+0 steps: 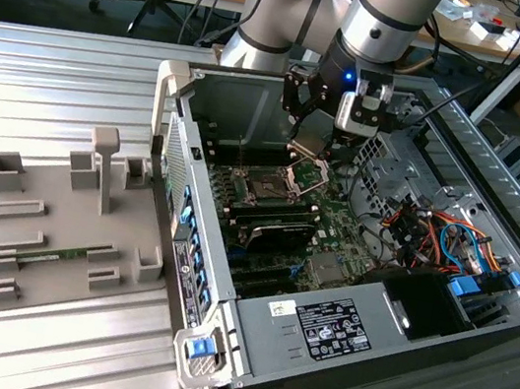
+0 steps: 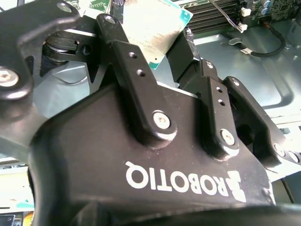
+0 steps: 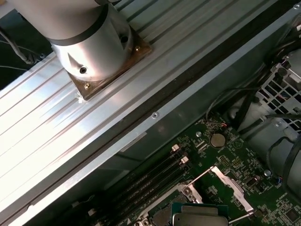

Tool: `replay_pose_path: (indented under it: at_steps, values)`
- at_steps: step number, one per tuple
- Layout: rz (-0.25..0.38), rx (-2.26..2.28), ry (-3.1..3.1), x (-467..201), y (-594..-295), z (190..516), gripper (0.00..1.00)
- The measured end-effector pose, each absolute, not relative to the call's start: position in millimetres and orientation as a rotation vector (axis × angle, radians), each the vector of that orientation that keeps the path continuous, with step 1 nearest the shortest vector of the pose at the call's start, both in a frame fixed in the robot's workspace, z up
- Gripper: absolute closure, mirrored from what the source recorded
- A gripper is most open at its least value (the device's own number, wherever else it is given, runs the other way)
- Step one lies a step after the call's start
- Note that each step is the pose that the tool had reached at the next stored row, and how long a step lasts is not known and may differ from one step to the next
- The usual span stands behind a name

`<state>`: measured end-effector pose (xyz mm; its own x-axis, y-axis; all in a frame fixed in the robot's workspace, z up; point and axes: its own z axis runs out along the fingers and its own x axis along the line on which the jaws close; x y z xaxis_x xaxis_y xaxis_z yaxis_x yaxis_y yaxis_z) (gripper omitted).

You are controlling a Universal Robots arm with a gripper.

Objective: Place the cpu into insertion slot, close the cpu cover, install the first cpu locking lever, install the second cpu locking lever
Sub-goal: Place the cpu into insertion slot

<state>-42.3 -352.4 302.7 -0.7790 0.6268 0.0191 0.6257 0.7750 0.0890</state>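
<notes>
In the second wrist view, my gripper point(image 2: 150, 35) is shut on the cpu point(image 2: 153, 26), a flat silver-topped chip with a green edge held between the two black fingers point(image 2: 117, 42). In the exterior view, the gripper point(image 1: 305, 152) hangs inside the open computer case, just above and behind the insertion slot point(image 1: 267, 189). That slot is a square black socket on the green board. The cpu cover point(image 1: 307, 175) stands open beside the slot, right under the gripper. The first wrist view shows the cpu point(image 3: 200, 213) above the board, with the open silver cover point(image 3: 229, 184) next to it.
Long black memory slots point(image 1: 274, 227) lie just in front of the socket. Coloured cables point(image 1: 423, 232) and a drive bay fill the case's right side, and a grey labelled box point(image 1: 328, 326) sits at its front. A grey fixture tray point(image 1: 56, 220) rests on the ribbed table at the exterior view's left.
</notes>
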Motion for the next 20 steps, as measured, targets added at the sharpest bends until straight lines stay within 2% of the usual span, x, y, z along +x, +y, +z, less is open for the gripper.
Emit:
replay_pose_path:
  at_steps: [20]
  values:
    - [0.141,1.11,2.921,-42.3,-352.4,302.0,0.46]
